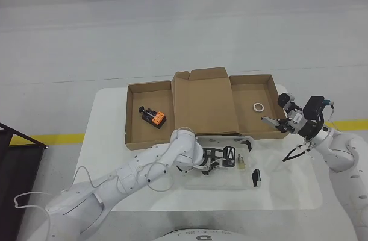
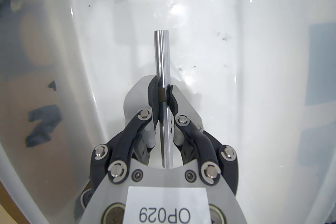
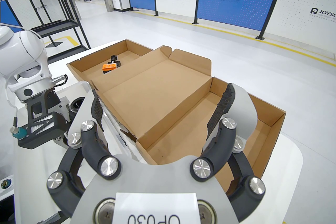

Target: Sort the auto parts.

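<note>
Both arms wear glossy white shells with rounded joints. The left arm (image 1: 141, 172) trails a thin white cable (image 1: 33, 195). The right arm (image 1: 343, 150) has a black cable (image 1: 295, 150) and a black camera block (image 1: 315, 109) at its wrist. The left gripper (image 2: 163, 89) and right gripper (image 3: 161, 101) match: a silver-grey base plate, curved black linkage bars pinned with round silver screws (image 3: 201, 166), white fingers (image 3: 242, 109) faced with ribbed black pads (image 3: 223, 107), and a white label (image 2: 164, 205) printed in black.

Bright even light; glare spots on tray (image 2: 181, 9); faint shadows
</note>
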`<state>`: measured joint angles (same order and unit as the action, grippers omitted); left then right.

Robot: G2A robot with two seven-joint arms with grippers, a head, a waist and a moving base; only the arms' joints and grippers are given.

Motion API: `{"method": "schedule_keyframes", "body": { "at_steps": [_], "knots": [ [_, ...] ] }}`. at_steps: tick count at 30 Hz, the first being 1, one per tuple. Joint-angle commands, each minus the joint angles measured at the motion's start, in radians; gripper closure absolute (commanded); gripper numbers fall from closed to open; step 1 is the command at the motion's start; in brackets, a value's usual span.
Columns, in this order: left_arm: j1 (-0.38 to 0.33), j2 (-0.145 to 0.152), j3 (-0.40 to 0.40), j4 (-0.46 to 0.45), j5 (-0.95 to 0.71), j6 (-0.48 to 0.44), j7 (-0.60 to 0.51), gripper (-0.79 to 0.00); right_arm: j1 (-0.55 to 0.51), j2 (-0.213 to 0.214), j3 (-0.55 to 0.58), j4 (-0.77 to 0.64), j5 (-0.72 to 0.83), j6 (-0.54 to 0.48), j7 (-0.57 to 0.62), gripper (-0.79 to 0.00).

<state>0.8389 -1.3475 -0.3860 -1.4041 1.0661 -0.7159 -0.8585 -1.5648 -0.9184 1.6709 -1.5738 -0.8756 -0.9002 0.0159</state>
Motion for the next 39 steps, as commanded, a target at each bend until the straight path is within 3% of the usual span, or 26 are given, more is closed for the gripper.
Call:
{"method": "schedule_keyframes", "body": {
  "at_steps": [1, 19, 30, 39],
  "knots": [
    [0.010, 0.006, -0.010, -0.023, -0.006, 0.005, -0.005, 0.000, 0.000, 0.000, 0.000, 0.000, 0.000, 0.000, 0.000, -0.785],
    [0.136, 0.084, -0.115, -0.333, 0.001, 0.123, -0.206, 0.000, 0.000, 0.000, 0.000, 0.000, 0.000, 0.000, 0.000, -0.785],
    [0.248, 0.137, -0.208, -0.463, 0.098, 0.149, -0.129, 0.000, 0.000, 0.000, 0.000, 0.000, 0.000, 0.000, 0.000, -0.785],
    [0.374, 0.207, -0.413, -0.595, 0.120, 0.110, -0.057, 0.000, 0.000, 0.000, 0.000, 0.000, 0.000, 0.000, 0.000, -0.785]
  ]
}}
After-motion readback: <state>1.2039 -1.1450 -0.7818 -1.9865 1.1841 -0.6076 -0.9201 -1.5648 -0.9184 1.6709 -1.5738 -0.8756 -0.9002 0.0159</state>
